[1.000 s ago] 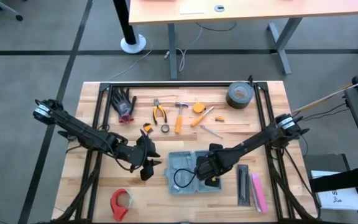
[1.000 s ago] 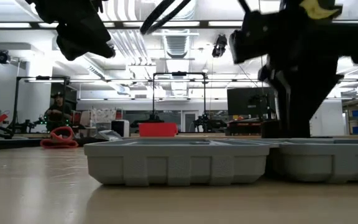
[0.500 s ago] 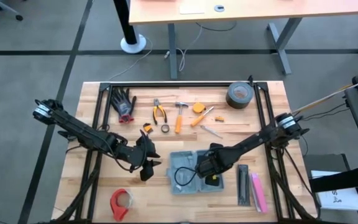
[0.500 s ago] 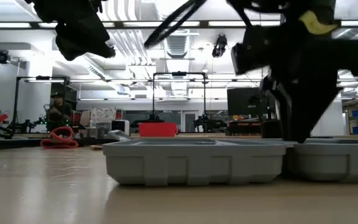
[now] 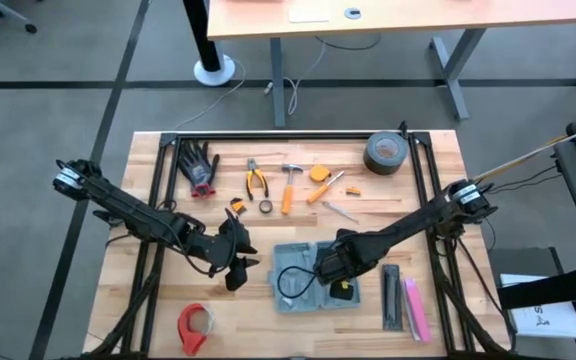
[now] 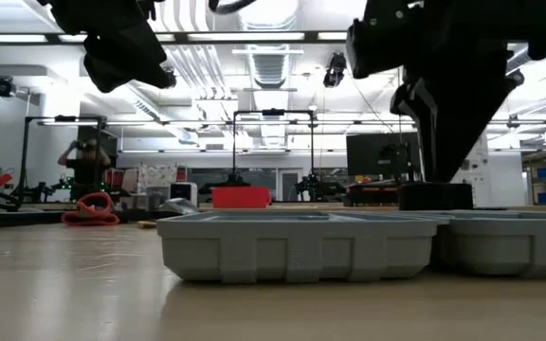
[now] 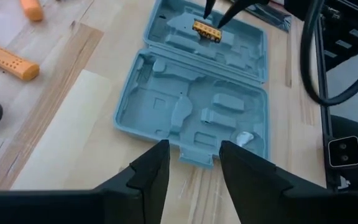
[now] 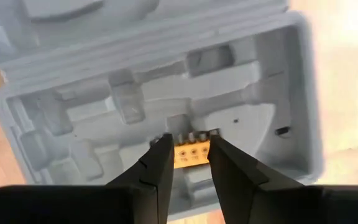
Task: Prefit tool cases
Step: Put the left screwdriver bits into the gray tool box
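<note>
Right wrist view shows the right gripper poised over the open tool case, its two dark fingers narrowly parted on either side of a small yellow bit holder that sits in one of the moulded slots; whether the fingers actually press on it cannot be told. From the left wrist camera the same yellow piece lies in the far half of the blue-grey case, with the tips of the right gripper rising above it.

Seen from above, the case lies opened flat on the wooden table, near the front edge and between the two arms, the right gripper over its right half. The left gripper hangs just beside the case's left edge, fingers moderately apart and holding nothing.

Farther back on the table lie black gloves, pliers, an orange-handled hammer and a roll of dark tape. A red tape dispenser rests at the front left, and narrow black and pink bars lie to the right of the case.
</note>
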Action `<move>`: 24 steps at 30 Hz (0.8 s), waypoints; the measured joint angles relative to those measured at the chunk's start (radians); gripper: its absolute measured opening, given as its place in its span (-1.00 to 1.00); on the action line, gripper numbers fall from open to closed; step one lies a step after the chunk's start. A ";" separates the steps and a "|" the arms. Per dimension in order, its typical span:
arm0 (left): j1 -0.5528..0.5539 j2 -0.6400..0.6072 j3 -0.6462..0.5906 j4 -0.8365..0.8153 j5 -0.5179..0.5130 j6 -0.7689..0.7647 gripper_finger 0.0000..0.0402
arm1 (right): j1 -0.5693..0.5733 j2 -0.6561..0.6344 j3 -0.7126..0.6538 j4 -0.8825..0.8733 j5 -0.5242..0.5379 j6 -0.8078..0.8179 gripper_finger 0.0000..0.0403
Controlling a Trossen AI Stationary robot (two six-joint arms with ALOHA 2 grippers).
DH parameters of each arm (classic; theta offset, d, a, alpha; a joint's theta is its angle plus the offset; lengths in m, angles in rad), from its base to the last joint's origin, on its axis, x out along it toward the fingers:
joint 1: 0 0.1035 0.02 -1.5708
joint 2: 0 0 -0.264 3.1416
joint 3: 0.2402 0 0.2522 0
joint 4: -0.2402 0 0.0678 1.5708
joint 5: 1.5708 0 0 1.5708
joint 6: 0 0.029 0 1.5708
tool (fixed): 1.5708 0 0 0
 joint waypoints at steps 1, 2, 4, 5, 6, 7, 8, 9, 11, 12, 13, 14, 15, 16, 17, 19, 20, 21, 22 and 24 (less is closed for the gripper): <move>0.000 0.000 0.000 0.000 0.000 0.000 -0.26 | 0.001 0.006 -0.001 -0.001 -0.014 0.000 -0.58; 0.000 0.000 0.000 0.000 0.000 0.000 -0.26 | 0.001 0.015 -0.001 -0.002 -0.025 0.000 -0.58; 0.000 0.000 0.000 -0.002 0.000 0.000 -0.27 | 0.007 0.030 -0.003 -0.001 -0.032 0.000 -0.57; 0.000 0.000 0.000 -0.002 0.000 0.000 -0.27 | 0.010 0.038 -0.004 -0.003 -0.034 -0.001 -0.56; 0.000 0.000 0.000 -0.002 0.000 0.001 -0.28 | 0.012 0.042 -0.007 0.001 -0.035 -0.003 -0.56; 0.000 0.000 0.000 -0.003 0.000 0.001 -0.28 | 0.014 0.049 -0.012 0.010 -0.035 -0.008 -0.56; 0.000 0.000 0.000 -0.003 0.000 0.001 -0.28 | 0.015 0.058 -0.018 0.021 -0.035 -0.013 -0.56; 0.000 0.000 0.000 -0.002 0.000 0.002 -0.29 | 0.015 0.068 -0.028 0.034 -0.035 -0.021 -0.57; 0.000 0.000 0.000 -0.003 0.001 0.002 -0.28 | 0.015 0.091 -0.038 0.055 -0.043 -0.031 -0.58; -0.001 0.000 0.000 -0.004 0.001 0.002 -0.28 | 0.014 0.098 -0.041 0.057 -0.046 -0.034 -0.59; -0.001 0.000 0.000 -0.005 0.001 0.002 -0.27 | 0.014 0.106 -0.040 0.055 -0.048 -0.036 -0.60; -0.001 0.000 0.000 -0.005 0.001 0.001 -0.27 | 0.014 0.109 -0.040 0.054 -0.048 -0.037 -0.60; -0.001 0.000 0.000 -0.010 0.002 0.000 -0.26 | 0.012 0.109 -0.041 0.055 -0.047 -0.037 -0.61; -0.001 0.000 0.000 -0.011 0.002 0.000 -0.26 | 0.012 0.104 -0.039 0.054 -0.046 -0.036 -0.62; -0.001 0.000 0.000 -0.010 0.003 0.000 -0.26 | 0.012 0.098 -0.034 0.048 -0.045 -0.032 -0.62; -0.001 0.000 0.000 -0.010 0.007 -0.001 -0.26 | 0.012 0.082 -0.025 0.024 -0.038 -0.022 -0.62; -0.001 0.000 0.000 -0.010 0.008 0.000 -0.26 | 0.012 0.074 -0.019 0.015 -0.028 -0.017 -0.62; -0.001 0.000 0.000 -0.010 0.008 -0.001 -0.27 | 0.012 0.065 -0.014 0.005 -0.022 -0.012 -0.62; -0.001 0.000 0.000 -0.010 0.008 -0.001 -0.27 | 0.012 0.053 -0.008 -0.004 -0.012 -0.006 -0.61; -0.001 0.000 0.000 -0.009 0.008 -0.001 -0.28 | 0.012 0.028 0.000 -0.011 0.002 0.000 -0.59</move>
